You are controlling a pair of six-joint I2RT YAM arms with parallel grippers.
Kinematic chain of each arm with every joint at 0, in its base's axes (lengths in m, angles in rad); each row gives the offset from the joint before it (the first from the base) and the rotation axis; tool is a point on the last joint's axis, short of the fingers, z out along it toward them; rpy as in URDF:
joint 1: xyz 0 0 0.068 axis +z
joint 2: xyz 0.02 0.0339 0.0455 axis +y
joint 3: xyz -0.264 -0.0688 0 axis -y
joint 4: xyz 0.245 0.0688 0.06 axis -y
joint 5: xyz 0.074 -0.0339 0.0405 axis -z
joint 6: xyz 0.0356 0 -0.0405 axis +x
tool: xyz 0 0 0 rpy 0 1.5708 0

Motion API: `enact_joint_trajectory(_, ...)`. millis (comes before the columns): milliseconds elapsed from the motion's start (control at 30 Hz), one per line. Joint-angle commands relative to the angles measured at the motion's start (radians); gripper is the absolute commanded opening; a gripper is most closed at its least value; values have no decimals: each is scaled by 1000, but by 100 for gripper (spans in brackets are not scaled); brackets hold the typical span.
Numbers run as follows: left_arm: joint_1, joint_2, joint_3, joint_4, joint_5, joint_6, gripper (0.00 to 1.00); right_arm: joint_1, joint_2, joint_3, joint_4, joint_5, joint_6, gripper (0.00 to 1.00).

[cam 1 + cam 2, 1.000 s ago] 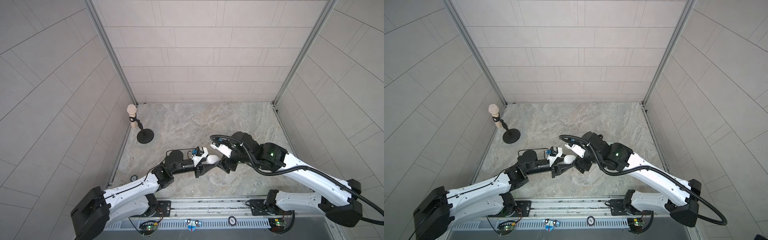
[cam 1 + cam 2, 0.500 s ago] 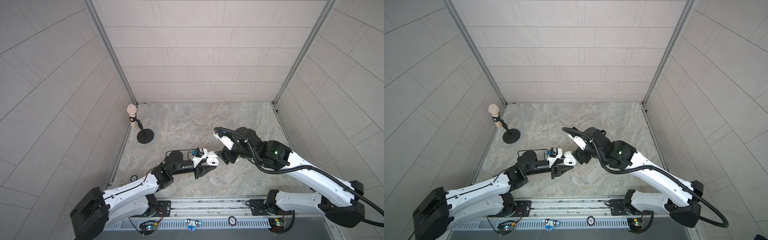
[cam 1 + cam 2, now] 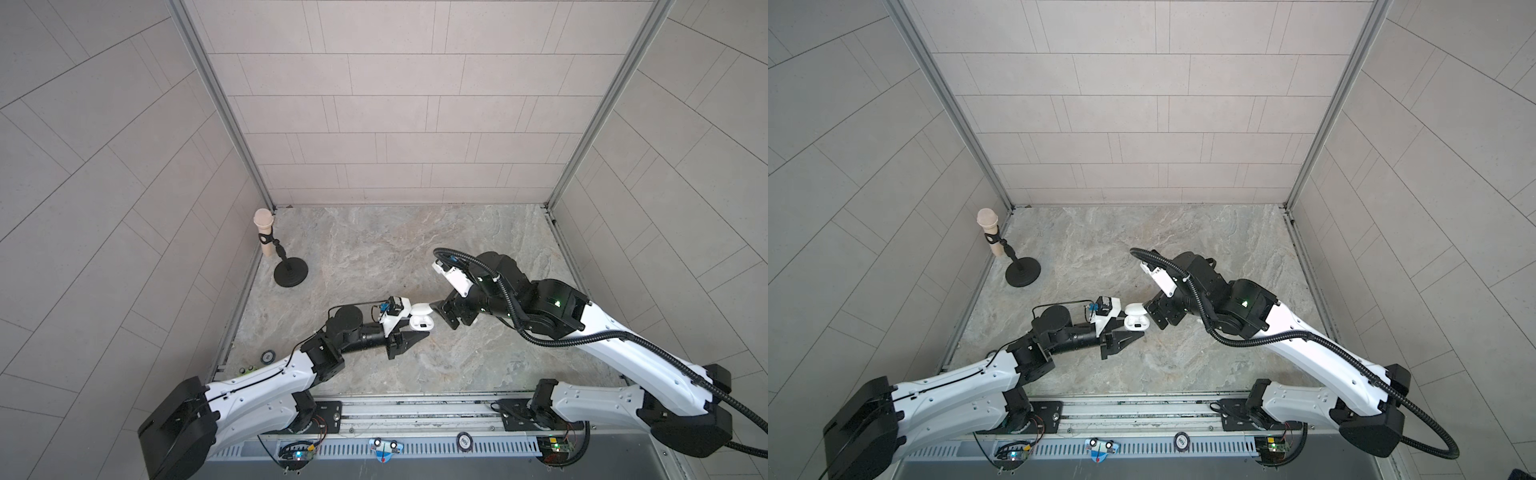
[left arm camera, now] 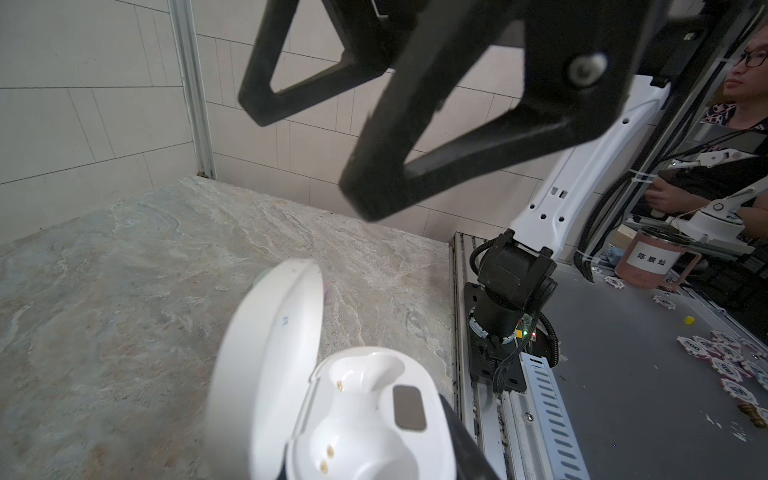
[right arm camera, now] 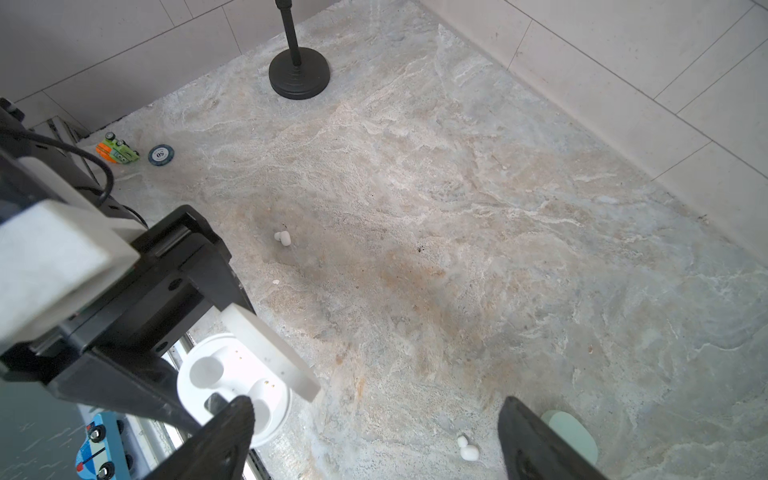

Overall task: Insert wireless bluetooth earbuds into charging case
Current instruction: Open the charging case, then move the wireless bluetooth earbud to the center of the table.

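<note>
A white charging case [image 3: 419, 322] [image 3: 1136, 319] hangs just above the table with my left gripper [image 3: 417, 329] shut on its base. Its lid stands open, and both earbud wells show empty in the left wrist view [image 4: 365, 415]. My right gripper [image 3: 443, 316] [image 5: 374, 405] is open a short way to the case's right, with nothing between its fingers. Two white earbuds lie loose on the table in the right wrist view: one farther out [image 5: 283, 237], the other [image 5: 466, 448] under the right gripper. In both top views the arms hide them.
A mint-green case [image 5: 575, 432] lies on the table behind one right finger. A microphone stand [image 3: 291, 272] is at the back left. A poker chip [image 5: 161, 154] and a small toy car [image 5: 117, 150] sit by the left wall.
My right gripper has drawn back to the right, off the case, and its jaws have spread wider. The case's open lid now shows. The left gripper has kept its hold.
</note>
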Motion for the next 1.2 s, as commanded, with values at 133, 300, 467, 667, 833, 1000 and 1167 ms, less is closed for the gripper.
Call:
enact_joint_trajectory(133, 46, -42, -23, 74, -35, -24, 18, -183, -77, -97, -78, -81, 257, 98)
enact_joint_trajectory(300, 65, -37, -21, 83, -32, -22, 18, -341, -64, -313, -35, -125, 412, 97)
enact_joint_trajectory(467, 72, -26, -15, 83, -38, -16, 18, -370, 21, -417, 50, -69, 472, 95)
enact_joint_trajectory(667, 74, 2, -6, 98, -47, -14, 18, -380, 248, -385, 86, -77, 522, 90)
enact_joint_trajectory(833, 79, 15, 8, 95, -35, -11, 18, -377, 346, -388, 151, -100, 535, 88)
enact_joint_trajectory(1000, 82, 10, 6, 90, -34, -8, 18, -382, 375, -419, 186, -99, 542, 88)
enact_joint_trajectory(1167, 81, 13, 7, 93, -33, -8, 18, -390, 409, -426, 204, -103, 536, 88)
